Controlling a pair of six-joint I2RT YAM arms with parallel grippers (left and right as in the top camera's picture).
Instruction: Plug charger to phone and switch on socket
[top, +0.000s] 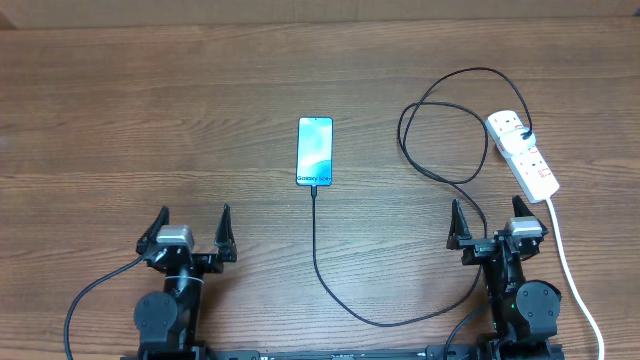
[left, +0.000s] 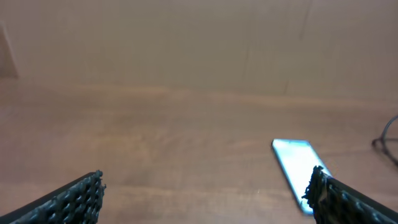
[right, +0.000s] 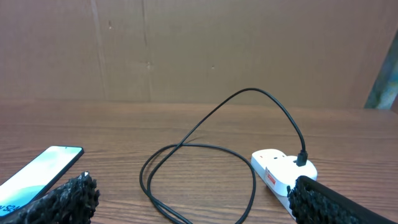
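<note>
1. My left claw (top: 195, 215) and my right claw (top: 486, 208) gaped wide, holding nothing.
2. The slim phone (top: 314, 152) lay on the wood-grain surface (top: 150, 120).
3. The thin black charger (top: 316, 250) looped from the phone's bottom edge to the white socket (top: 523, 153), well right of the phone.

Wood-grain table (top: 150, 120) matt; phone (top: 314, 151) screen glossy; socket (top: 523, 153) smooth white plastic.
</note>
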